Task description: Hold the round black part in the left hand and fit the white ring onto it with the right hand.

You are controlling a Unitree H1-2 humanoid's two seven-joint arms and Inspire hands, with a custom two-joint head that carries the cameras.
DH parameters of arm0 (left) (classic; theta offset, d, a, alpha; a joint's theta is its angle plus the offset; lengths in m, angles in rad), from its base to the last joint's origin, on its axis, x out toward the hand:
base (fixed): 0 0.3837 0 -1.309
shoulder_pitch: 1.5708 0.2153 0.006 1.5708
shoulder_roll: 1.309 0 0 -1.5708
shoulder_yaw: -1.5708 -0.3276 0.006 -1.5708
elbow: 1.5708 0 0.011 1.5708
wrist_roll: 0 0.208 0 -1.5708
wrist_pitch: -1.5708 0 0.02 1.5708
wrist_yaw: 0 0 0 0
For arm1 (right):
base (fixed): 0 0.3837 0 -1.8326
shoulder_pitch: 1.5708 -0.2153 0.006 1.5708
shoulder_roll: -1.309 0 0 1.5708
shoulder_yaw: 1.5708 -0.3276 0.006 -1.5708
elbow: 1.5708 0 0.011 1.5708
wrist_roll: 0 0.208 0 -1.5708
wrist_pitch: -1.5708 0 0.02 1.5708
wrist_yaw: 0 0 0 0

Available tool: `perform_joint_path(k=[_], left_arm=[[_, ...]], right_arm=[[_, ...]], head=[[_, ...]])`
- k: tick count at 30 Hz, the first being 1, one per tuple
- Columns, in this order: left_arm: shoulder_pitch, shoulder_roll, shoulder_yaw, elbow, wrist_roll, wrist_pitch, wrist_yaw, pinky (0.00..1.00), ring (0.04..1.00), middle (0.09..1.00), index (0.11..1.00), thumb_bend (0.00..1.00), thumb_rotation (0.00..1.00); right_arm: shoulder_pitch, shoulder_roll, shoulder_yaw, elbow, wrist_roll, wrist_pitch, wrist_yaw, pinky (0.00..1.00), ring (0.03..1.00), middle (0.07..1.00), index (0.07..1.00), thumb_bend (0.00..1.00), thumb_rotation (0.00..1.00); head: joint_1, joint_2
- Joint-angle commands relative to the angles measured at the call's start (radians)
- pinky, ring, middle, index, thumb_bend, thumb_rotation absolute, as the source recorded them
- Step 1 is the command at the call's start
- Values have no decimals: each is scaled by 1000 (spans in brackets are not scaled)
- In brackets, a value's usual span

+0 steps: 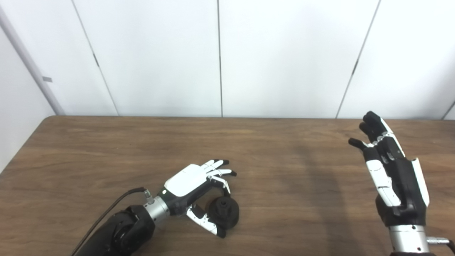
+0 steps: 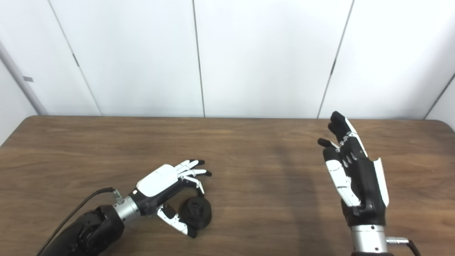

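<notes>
Round black part [image 1: 223,211] on bench [image 1: 284,170], near front edge, left of centre. Left robot hand [image 1: 193,188] cupped around it — thumb in front, fingers behind, firm grip not confirmed. Right robot hand [image 1: 391,170] raised at right, fingers spread, empty. Open bench between.

Left hand [image 1: 193,188] low, fingers spread — right hand [image 1: 392,170] raised, upright, fingers apart.

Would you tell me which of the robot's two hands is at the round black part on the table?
The left hand: it is curled around the round black part low on the table. The right hand is raised far to the right, open and empty.
</notes>
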Motion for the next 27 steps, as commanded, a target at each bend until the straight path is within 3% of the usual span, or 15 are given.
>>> perform_joint_path(k=[1, 13, 15, 18, 20, 23, 27], left_arm=[[-19, 10, 3, 13, 6, -13, -1, 1000, 1000, 892, 481, 525, 58], [-21, 13, -6, 45, -26, -15, -16, 1000, 1000, 897, 481, 525, 58], [-24, 20, -12, 46, -18, -15, -11, 1000, 1000, 897, 481, 525, 58], [-29, 32, -27, 52, -17, -16, 2, 1000, 1000, 895, 481, 525, 58], [-31, 44, -40, 56, -21, -17, 17, 1000, 1000, 891, 481, 525, 57], [-33, 65, -63, 64, -31, -17, 38, 1000, 1000, 889, 481, 525, 57], [-37, 91, -93, 71, -43, -17, 58, 1000, 1000, 884, 482, 525, 58]], right_arm=[[-12, -12, -10, -64, -10, 3, -5, 800, 923, 935, 899, 337, 712], [-28, -81, -48, -153, 11, 69, 10, 793, 893, 922, 904, 294, 737], [-32, -110, -56, -176, 0, 103, 22, 795, 891, 919, 899, 281, 735], [-45, -163, -63, -223, -100, 195, 31, 801, 897, 906, 876, 312, 740], [-58, -201, -79, -227, -158, 209, 28, 771, 871, 874, 843, 356, 635], [-92, -240, -119, -208, -169, 233, 26, 512, 711, 816, 798, 428, 382], [-160, -290, -155, -164, -177, 289, 35, 667, 804, 813, 780, 527, 251]], head=[[-2, 4], [-46, 4], [-63, 3], [-107, -3], [-137, -1], [-160, -6], [-198, -7]])
